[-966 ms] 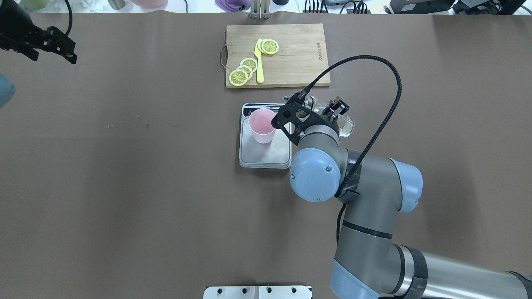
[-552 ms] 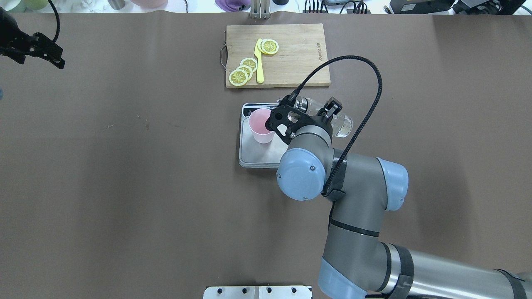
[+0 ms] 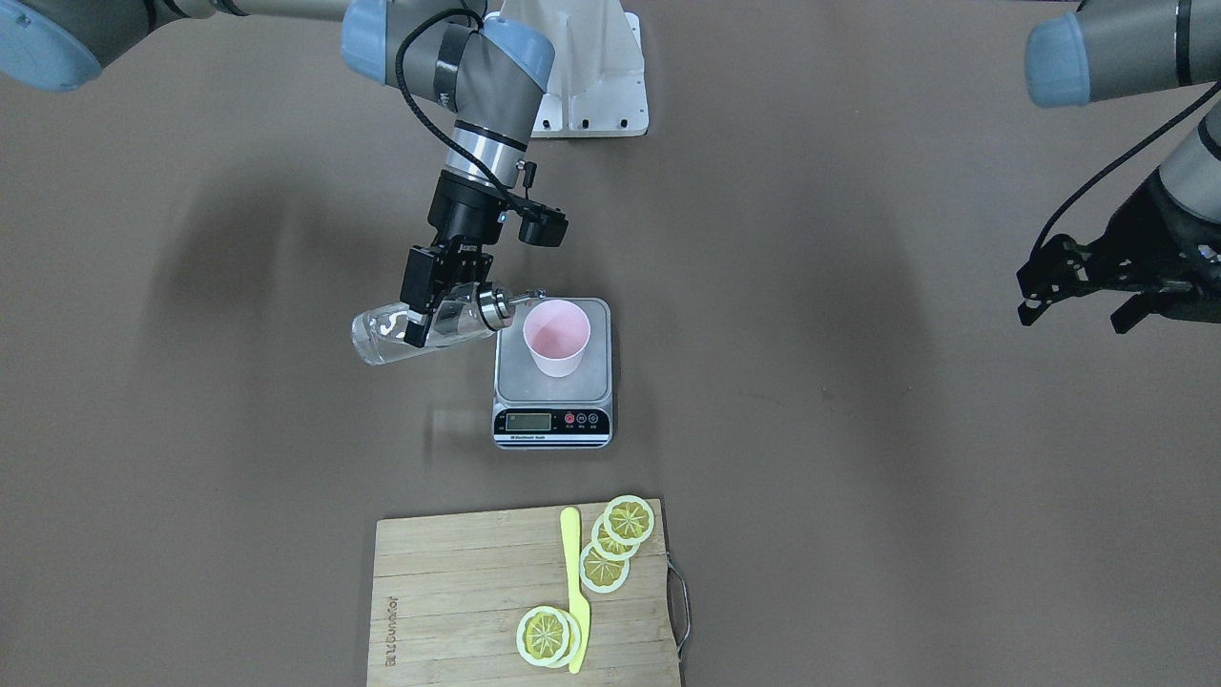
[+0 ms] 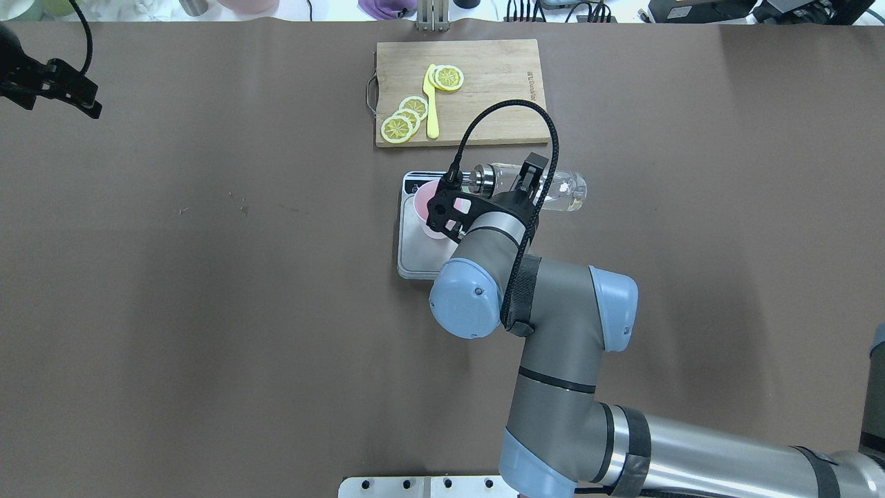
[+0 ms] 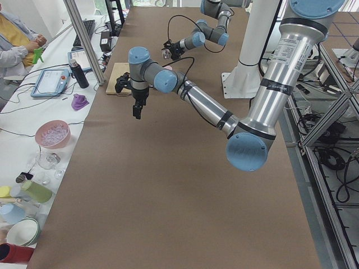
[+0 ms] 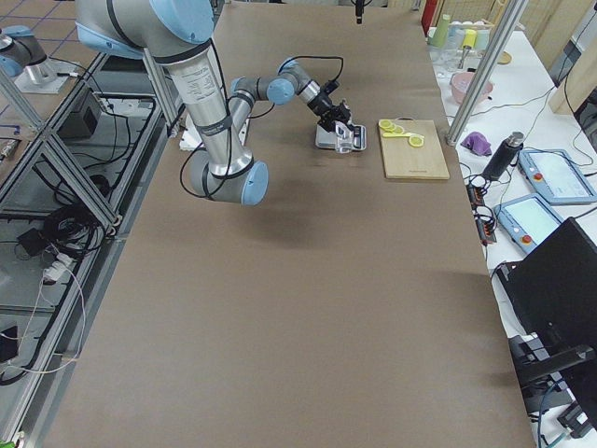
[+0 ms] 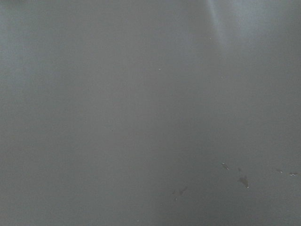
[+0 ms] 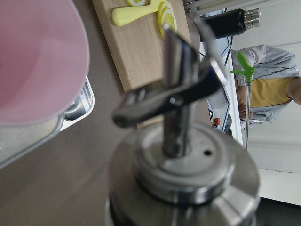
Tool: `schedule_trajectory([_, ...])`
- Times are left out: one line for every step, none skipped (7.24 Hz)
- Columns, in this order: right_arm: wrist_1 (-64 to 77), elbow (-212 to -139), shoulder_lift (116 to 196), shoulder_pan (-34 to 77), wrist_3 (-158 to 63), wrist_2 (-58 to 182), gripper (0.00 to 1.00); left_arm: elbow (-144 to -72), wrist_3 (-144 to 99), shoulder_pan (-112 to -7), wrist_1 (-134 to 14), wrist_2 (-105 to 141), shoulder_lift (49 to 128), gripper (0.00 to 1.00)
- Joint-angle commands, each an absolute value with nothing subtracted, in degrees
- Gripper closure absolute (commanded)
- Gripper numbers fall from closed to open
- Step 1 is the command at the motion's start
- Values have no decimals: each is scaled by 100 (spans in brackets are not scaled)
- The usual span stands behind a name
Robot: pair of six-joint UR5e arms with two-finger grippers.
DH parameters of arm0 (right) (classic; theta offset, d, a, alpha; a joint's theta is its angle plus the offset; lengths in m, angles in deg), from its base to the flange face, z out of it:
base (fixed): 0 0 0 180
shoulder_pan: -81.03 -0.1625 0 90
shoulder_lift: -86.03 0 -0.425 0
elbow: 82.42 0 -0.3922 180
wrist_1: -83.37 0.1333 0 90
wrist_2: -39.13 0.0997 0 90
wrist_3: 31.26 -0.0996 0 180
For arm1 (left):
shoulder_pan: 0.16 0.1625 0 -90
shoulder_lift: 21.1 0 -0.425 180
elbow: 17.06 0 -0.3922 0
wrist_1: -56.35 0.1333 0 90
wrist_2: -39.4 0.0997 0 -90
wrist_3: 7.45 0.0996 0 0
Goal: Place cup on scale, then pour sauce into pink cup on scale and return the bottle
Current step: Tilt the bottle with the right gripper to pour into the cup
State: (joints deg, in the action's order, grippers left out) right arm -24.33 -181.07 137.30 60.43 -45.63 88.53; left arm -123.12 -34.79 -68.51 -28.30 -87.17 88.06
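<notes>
My right pincer (image 3: 429,310) clamps the glass bottle (image 3: 382,336), tipped nearly level beside the scale (image 3: 551,423)
Its spout (image 3: 515,301) sits at the rim of the pink cup (image 3: 556,339) on the scale; wooden cutting board (image 3: 458,592) lies off the scale's display end

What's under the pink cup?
The cup stands upright on the silver scale. Bare steel platform shows all around its base. The spot of platform right beneath the cup is covered by the cup itself.

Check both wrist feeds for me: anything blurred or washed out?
Right wrist view: bottle cap reasonably sharp, cup a close pink blur, background bright at right. Left wrist view: only soft, featureless table, a few specks.
</notes>
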Motion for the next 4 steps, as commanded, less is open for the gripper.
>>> schedule_trajectory([-2710,-18033,13675,6038,-4383,8782,100,-12315,-3479,-6854,-2829,-8717,8806,3])
schedule_trajectory([-2763,-18024,13622,6038,-4209,8782,100,-12323,-3479,-6854,-2829,-8717,8806,3])
schedule_trajectory([-2964,-17963,13587,6029,-4042,8782,100,-12323,-3479,-6854,-2821,-8717,8806,3])
schedule_trajectory([-3000,-17849,13456,6029,-3988,8782,100,-12323,-3479,-6854,-2829,-8717,8806,3])
